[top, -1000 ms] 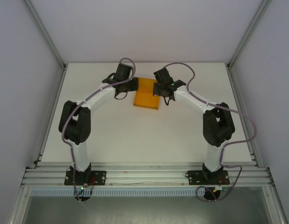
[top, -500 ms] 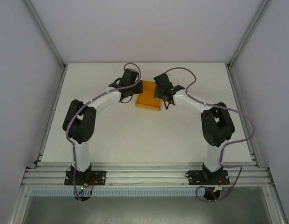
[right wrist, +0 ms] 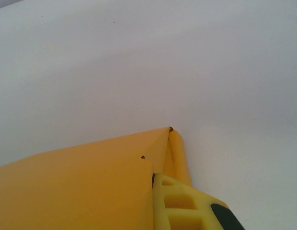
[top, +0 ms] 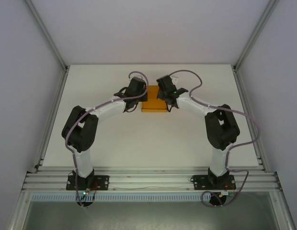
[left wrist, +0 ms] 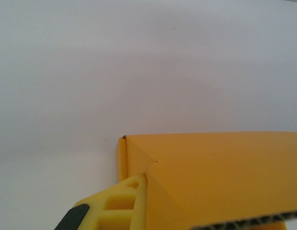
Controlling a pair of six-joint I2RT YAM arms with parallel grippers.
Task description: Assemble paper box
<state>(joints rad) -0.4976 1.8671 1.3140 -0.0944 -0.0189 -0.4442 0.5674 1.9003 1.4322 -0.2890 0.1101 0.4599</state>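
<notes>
While the paper box (top: 154, 102) lay on the table (top: 153, 143) in the upper middle of the top view, its long axis ran left to right, with the left gripper (top: 142, 98) at its left end and the right gripper (top: 165, 97) at its right end, equally near. Both grippers were closed, a yellow finger (left wrist: 122, 203) against each end wall; whether card was pinched, or anything lay inside, I could not tell.
</notes>
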